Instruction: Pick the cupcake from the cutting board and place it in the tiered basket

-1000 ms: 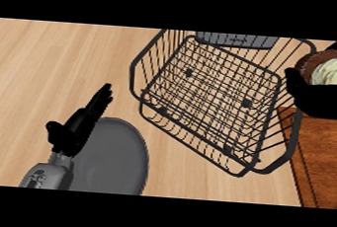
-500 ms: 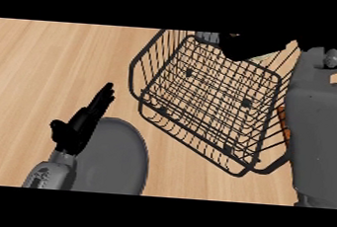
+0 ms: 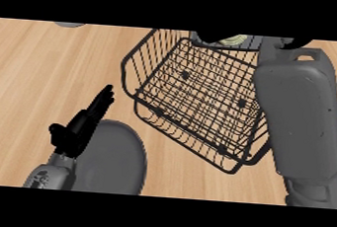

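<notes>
Tiered basket stands at centre on counter. Plate lies at its 7 o'clock, cupcake at 12.

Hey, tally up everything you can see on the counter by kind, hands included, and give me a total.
Wire tiered basket: 1
Cupcake, partly hidden at the basket's far edge: 1
Grey plate: 1
Hands: 2, left hand and right hand
Cutting board, partly in view: 1
Red item on the cutting board: 1
Grey object at the top left edge: 1
Total: 8

Single head view, looking steeply down at the wooden counter, close above the tiered basket, forearms entering from the lower edge
</notes>
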Robot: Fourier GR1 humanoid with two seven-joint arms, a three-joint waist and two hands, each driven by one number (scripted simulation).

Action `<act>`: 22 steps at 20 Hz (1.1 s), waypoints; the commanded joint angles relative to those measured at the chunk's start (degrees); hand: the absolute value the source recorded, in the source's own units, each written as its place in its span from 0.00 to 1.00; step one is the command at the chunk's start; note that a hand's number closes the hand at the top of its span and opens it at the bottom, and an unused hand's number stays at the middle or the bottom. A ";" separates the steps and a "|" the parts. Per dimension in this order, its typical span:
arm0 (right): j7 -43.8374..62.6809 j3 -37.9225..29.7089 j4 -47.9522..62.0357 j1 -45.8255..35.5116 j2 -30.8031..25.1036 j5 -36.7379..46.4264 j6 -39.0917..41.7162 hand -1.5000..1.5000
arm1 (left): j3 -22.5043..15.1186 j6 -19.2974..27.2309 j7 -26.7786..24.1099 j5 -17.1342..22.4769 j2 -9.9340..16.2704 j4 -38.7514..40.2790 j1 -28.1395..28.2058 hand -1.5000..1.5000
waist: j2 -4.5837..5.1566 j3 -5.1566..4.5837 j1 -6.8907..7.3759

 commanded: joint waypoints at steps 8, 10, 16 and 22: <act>10.95 -4.84 6.08 1.26 4.31 -14.85 -11.17 0.00 | -0.84 0.30 2.82 -0.04 -1.08 -1.53 -0.91 0.50 | 1.85 0.16 2.05; 12.92 -3.04 3.33 1.44 4.30 -16.63 -14.94 0.00 | 0.10 0.22 1.88 0.02 -0.56 -0.04 -1.52 0.50 | 1.66 0.11 1.44; 10.34 -4.25 3.23 -1.08 3.23 -9.30 -23.02 0.00 | 0.27 0.17 0.02 -0.06 -0.93 0.54 -0.12 0.50 | 1.77 0.06 0.82; 10.77 -5.36 -4.98 5.99 -4.39 3.75 -26.27 0.00 | 1.98 -0.03 -1.39 0.02 0.75 1.17 1.47 0.50 | 1.43 0.08 -0.75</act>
